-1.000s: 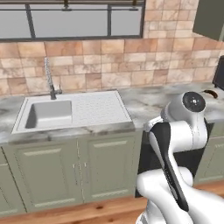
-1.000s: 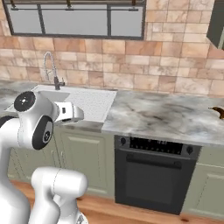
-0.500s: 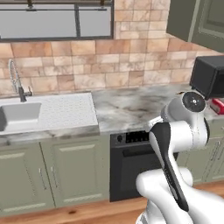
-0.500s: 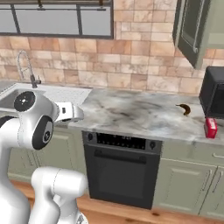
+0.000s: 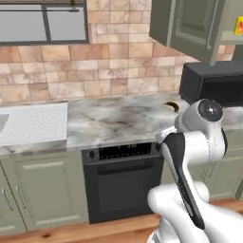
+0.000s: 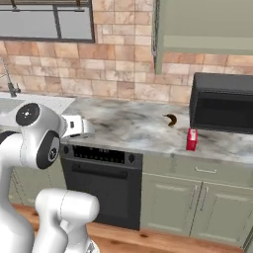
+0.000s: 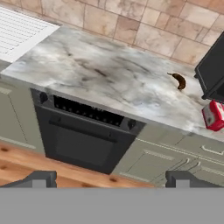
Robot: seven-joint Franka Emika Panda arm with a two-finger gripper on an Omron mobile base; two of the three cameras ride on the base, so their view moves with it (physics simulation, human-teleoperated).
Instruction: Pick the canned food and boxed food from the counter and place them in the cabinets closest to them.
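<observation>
Simulated kitchen with tan brick wall; marbled grey-white bench (image 6: 133,126) over olive base cabinets and a black oven (image 6: 101,185). Red boxed food (image 6: 191,139) upright near bench front edge, at 7 o'clock from black microwave (image 6: 222,108), small brown item (image 6: 171,119) at its 10 o'clock. Yellow canned food (image 5: 238,24) inside open wall cabinets (image 5: 190,26), at 2 o'clock. End effector (image 7: 112,177) spread wide, holding nothing, aimed at the oven
</observation>
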